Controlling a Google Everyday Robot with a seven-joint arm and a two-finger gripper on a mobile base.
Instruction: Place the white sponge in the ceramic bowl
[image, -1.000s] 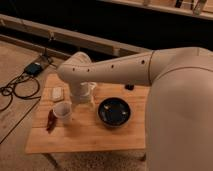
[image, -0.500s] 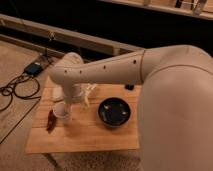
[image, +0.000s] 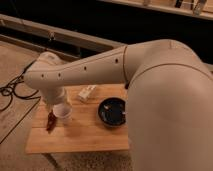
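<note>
The black ceramic bowl (image: 113, 111) sits on the right half of the wooden table (image: 85, 136). The white sponge is hidden behind my arm, near the table's back left corner. My gripper (image: 53, 104) hangs at the end of the arm over that left end, just above and behind the white cup (image: 63, 113). It is left of the bowl.
A white boxy carton-like object (image: 87, 93) lies at the back middle of the table. A red object (image: 50, 121) lies at the left edge beside the cup. Black cables (image: 10, 92) lie on the floor to the left. A dark ledge runs behind.
My arm has swung left and risen slightly over the table's left end. It now covers the sponge, which showed at the back left corner earlier. The bowl, cup and carton have not moved.
</note>
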